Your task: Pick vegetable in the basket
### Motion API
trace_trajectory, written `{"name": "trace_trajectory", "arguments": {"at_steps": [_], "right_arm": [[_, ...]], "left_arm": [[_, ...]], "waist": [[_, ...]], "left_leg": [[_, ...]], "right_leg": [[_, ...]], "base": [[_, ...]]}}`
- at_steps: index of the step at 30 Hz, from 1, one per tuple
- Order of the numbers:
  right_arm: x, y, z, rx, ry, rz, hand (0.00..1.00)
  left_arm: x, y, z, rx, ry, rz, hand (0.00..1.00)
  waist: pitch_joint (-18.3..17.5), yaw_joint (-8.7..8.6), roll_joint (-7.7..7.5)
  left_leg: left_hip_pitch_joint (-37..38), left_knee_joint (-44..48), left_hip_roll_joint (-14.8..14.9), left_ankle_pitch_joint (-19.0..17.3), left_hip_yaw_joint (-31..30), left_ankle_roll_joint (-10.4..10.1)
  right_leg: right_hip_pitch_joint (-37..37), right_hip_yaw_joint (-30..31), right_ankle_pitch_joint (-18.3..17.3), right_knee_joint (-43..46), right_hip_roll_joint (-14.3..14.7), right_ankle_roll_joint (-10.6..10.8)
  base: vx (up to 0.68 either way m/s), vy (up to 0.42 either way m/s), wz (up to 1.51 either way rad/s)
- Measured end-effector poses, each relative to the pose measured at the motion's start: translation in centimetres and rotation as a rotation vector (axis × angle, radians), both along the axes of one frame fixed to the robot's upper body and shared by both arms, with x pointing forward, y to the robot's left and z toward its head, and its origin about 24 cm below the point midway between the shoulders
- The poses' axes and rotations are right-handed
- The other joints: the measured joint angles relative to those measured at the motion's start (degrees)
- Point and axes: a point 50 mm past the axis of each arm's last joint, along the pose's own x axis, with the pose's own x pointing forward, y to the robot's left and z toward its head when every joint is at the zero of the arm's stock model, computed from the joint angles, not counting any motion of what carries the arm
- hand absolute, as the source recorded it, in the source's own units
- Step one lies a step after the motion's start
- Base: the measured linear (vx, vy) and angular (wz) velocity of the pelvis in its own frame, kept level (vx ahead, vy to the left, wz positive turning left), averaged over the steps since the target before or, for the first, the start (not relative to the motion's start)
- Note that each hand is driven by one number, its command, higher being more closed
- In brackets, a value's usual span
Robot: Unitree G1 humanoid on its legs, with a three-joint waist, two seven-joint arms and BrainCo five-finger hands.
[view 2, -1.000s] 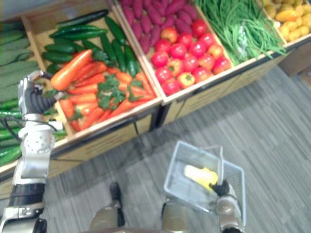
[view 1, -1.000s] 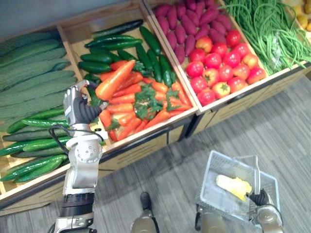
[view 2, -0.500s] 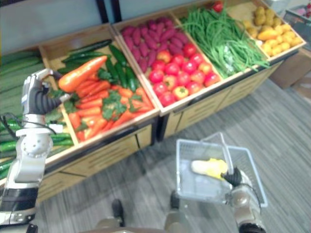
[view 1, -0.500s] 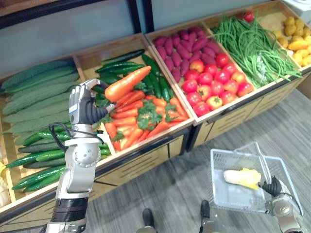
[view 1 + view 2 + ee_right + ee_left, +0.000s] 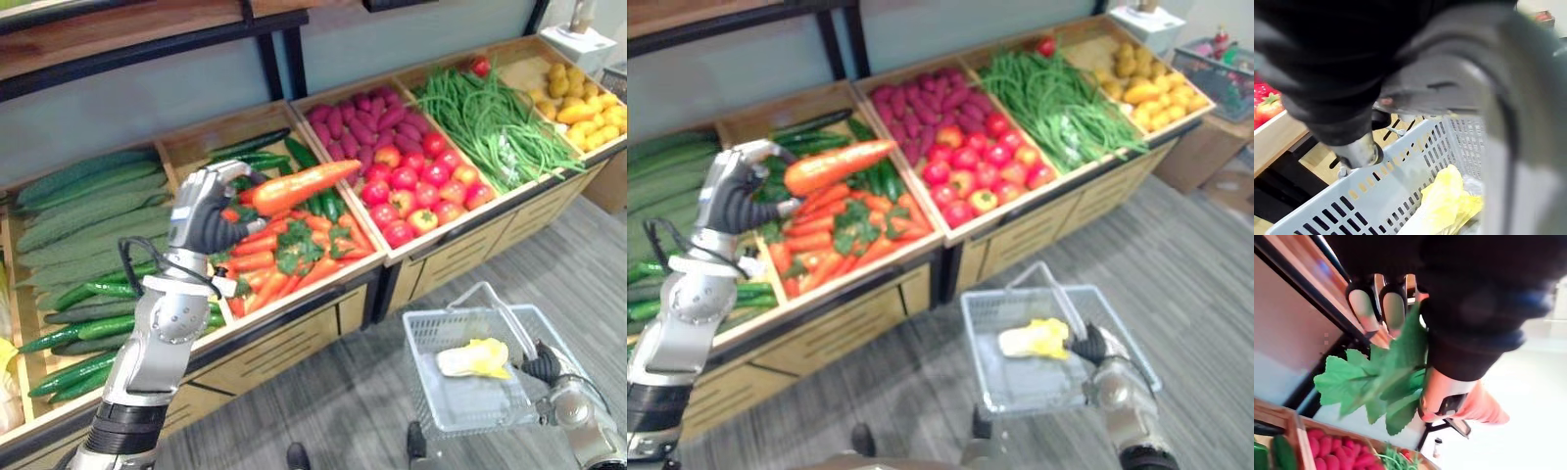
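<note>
Carrot (image 5: 299, 185) gripped in raised left hand (image 5: 204, 210).

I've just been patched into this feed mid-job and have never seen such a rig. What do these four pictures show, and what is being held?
This is a two-armed humanoid robot at a produce stand. The two wide pictures come from its head, looking down. The two close ones come from cameras on its wrists. Wooden bins hold cucumbers, carrots, tomatoes and green beans. The left hand is curled round one carrot, lifted above the bins. Its green leaves show in the left wrist view. The right hand grips the handle of a grey basket, which holds a yellow vegetable.
</note>
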Motion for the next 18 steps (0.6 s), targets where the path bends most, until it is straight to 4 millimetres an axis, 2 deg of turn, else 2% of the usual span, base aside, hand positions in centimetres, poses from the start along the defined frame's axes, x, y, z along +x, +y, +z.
{"name": "trace_trajectory", "arguments": {"at_steps": [2, 5, 9, 11, 18], "right_arm": [[0.2, 0.3, 0.2, 0.001, -0.009, 0.017, 1.00], [0.5, 1.0, 0.5, 0.000, -0.024, 0.051, 1.00], [1.2, 2.0, 1.2, 0.000, -0.057, 0.099, 1.00], [1.6, 2.8, 1.8, 0.002, -0.086, 0.133, 1.00], [2.3, 3.7, 3.1, 0.010, -0.152, 0.172, 1.00]], "left_arm": [[-0.2, -1.3, -0.1, 0.014, 0.012, -0.063, 1.00], [-0.7, -4.2, -0.9, 0.024, 0.055, -0.228, 1.00], [-1.1, -8.7, -1.9, 0.087, 0.113, -0.434, 1.00], [-1.6, -11.1, -2.3, 0.099, 0.132, -0.540, 1.00], [-2.1, -15.5, -4.2, 0.102, 0.227, -0.700, 1.00]], "waist": [[-0.2, -0.30, 0.00], [-0.8, -0.41, 0.24], [-1.1, -0.44, 0.61], [-1.4, -1.19, 0.78], [-1.7, -1.75, 1.01]], "left_leg": [[0.5, -0.1, 0.0, 0.0, 0.2, 0.0], [1.0, -0.3, -0.2, 0.0, 0.7, 0.0], [1.8, -0.4, -0.2, 0.0, 1.5, 0.0], [2.0, -0.4, -0.3, 0.0, 1.7, 0.0], [4.0, -0.4, -0.2, -0.2, 4.6, -0.2]], "right_leg": [[0.3, 0.2, 0.0, -0.1, 0.0, 0.0], [0.3, 0.7, 0.0, 0.0, -0.1, 0.1], [0.4, 1.3, 0.0, 0.4, -0.2, 0.1], [0.3, 1.6, 0.0, 0.6, -0.2, 0.1], [0.0, 4.3, 0.0, 1.2, 0.2, 0.1]], "base": [[-0.01, -0.002, -0.05], [-0.01, -0.002, -0.08], [-0.01, -0.004, -0.10], [-0.01, -0.009, -0.05], [-0.02, -0.009, -0.19]]}}
